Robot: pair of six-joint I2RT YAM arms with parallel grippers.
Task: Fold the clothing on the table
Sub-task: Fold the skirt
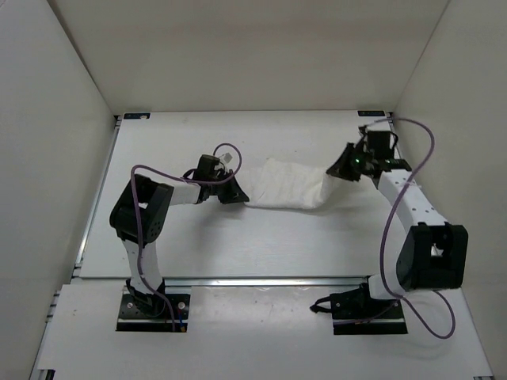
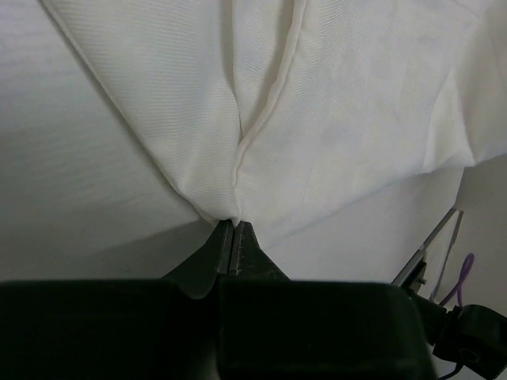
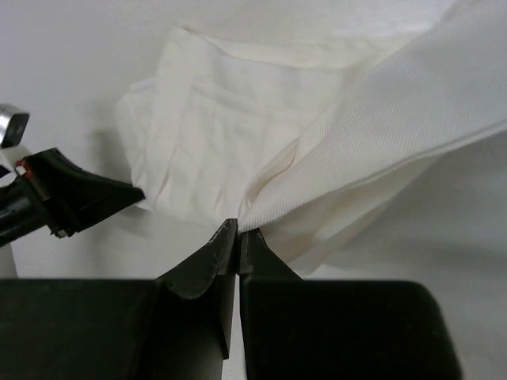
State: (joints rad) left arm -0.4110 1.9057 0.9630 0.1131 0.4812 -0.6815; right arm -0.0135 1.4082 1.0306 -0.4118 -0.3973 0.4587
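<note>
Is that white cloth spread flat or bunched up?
Neither, it is folded: the thin white fabric garment runs as a mostly smooth panel between the left gripper and right gripper, each shut on one end.

The clothing [image 1: 289,184] stretches left to right across the middle of the table [image 1: 261,245], between the two grippers. The left gripper [image 1: 236,192] touches its left end. The right gripper [image 1: 337,169] touches its right end, a little farther back.

Thin white clothing [image 1: 289,186], folded into a mostly smooth panel, across the white table [image 1: 238,245]
</note>
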